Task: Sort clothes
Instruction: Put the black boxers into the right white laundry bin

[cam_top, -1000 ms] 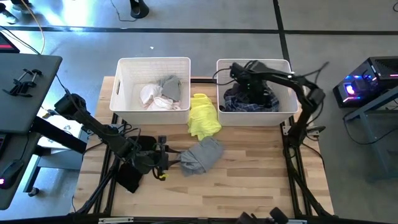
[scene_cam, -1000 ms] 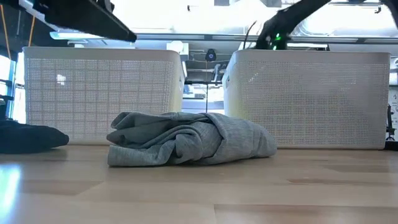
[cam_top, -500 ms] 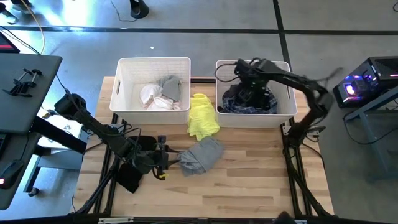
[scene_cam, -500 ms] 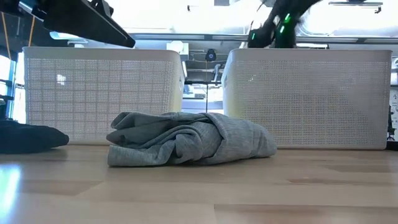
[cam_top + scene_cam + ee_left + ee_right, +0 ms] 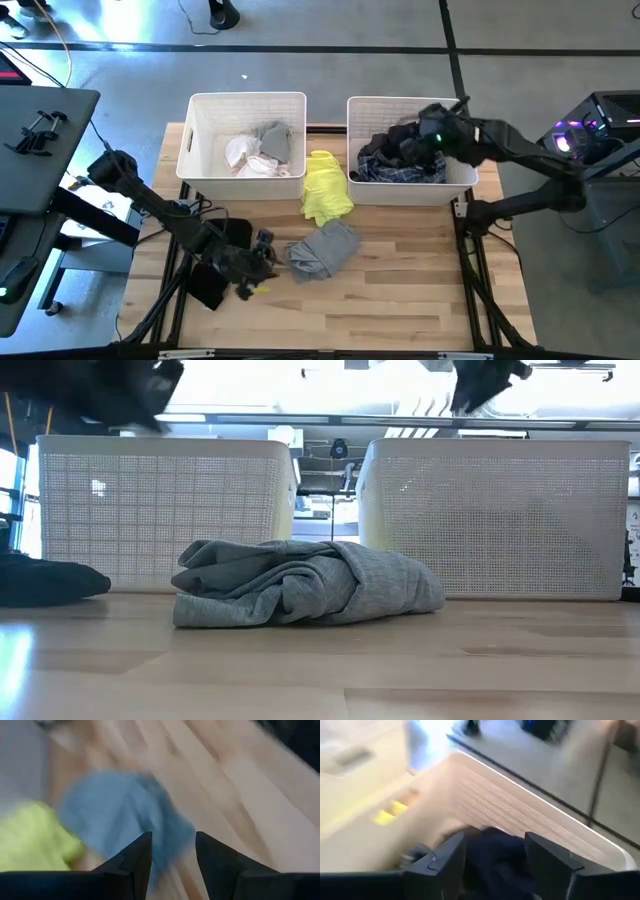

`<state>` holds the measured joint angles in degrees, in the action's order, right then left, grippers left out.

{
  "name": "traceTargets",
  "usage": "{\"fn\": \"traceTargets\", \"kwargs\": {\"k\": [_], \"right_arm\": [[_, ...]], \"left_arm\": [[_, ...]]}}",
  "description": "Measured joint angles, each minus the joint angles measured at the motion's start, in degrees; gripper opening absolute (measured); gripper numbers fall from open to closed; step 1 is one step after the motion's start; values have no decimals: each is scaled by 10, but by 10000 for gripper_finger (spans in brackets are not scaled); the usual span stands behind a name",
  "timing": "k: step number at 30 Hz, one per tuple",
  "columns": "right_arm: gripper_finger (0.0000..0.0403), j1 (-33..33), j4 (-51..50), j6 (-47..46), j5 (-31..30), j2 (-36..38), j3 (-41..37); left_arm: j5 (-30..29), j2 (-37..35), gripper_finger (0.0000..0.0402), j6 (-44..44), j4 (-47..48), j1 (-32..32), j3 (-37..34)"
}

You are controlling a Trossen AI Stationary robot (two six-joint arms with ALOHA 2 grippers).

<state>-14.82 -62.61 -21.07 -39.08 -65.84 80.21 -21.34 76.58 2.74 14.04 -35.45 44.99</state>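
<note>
Of the clothes, a grey garment [image 5: 322,250] [image 5: 305,585] lies crumpled mid-table. A yellow one [image 5: 325,186] rests on the table between the two bins. A black one [image 5: 207,285] lies at the table's left, under my left arm. My left gripper [image 5: 266,262] [image 5: 172,837] hovers open just left of the grey garment, with nothing between its fingers. My right gripper [image 5: 415,140] [image 5: 495,837] is open above the right bin [image 5: 462,160], over the black and plaid clothes [image 5: 400,160] inside.
The left bin [image 5: 200,140] holds white and grey clothes [image 5: 258,150]. Both bins stand along the table's far edge. Bare wood lies in front of the grey garment and toward the near right corner. Equipment stands on the floor past the table's right edge.
My right gripper has risen out of the right bin and swung toward the table's right edge, leaving the dark clothes in the bin. My left gripper has shifted slightly toward the near edge and turned. The clothes on the table have stayed where they were.
</note>
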Motion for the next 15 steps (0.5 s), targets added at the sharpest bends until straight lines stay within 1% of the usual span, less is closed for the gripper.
{"fn": "traceTargets", "kwargs": {"k": [2, 4, 7, 9, 12, 14, 15], "right_arm": [[195, 55, 42, -5, -27, 10, -26], [195, 107, 100, 12, -51, 13, -65], [195, 173, 226, 46, -86, 13, -139], [195, 205, 343, 83, -105, 13, -195], [195, 240, 539, 150, -103, 13, -278], [195, 257, 660, 194, -78, 13, -323], [195, 265, 712, 216, -58, 14, -343]], "left_arm": [[41, 0, 132, -36, 102, -9, 20], [69, 0, 128, -102, 198, -22, 37], [115, 0, 125, -248, 328, -48, 61], [157, 0, 124, -346, 391, -67, 70], [209, 0, 124, -497, 443, -106, 71], [222, 0, 124, -595, 446, -137, 71], [217, 0, 124, -637, 443, -152, 71]]}}
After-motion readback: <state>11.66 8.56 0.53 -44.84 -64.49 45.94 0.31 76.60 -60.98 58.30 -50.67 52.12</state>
